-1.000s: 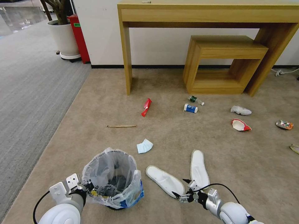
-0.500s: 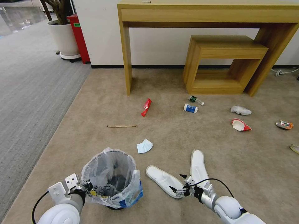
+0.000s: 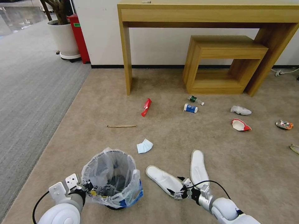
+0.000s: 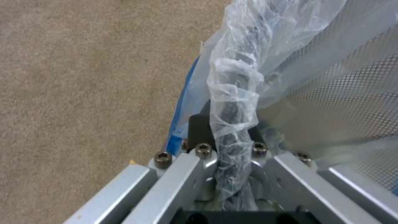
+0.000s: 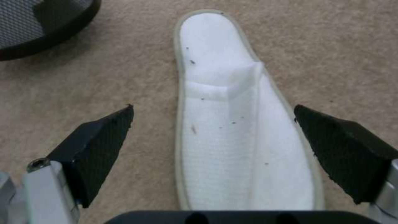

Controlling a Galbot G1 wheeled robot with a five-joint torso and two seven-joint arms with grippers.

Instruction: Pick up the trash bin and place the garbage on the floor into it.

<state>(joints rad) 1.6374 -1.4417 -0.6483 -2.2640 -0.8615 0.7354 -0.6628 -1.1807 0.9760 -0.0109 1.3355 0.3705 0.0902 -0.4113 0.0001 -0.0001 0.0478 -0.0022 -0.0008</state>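
Black mesh of the trash bin [image 3: 109, 180], near left on the floor [image 3: 102, 102], is clenched at its rim by the left gripper [image 3: 88, 187]; the right gripper [image 3: 176, 188] is spread wide over the near slipper [image 3: 162, 179].

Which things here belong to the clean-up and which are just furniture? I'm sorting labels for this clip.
Job: trash bin, clamped at its rim by the left gripper; near slipper between the open right gripper fingers; second slipper; face mask; stick; red wrapper; cup.
Not job: wooden desk; wooden stool; plant pot.
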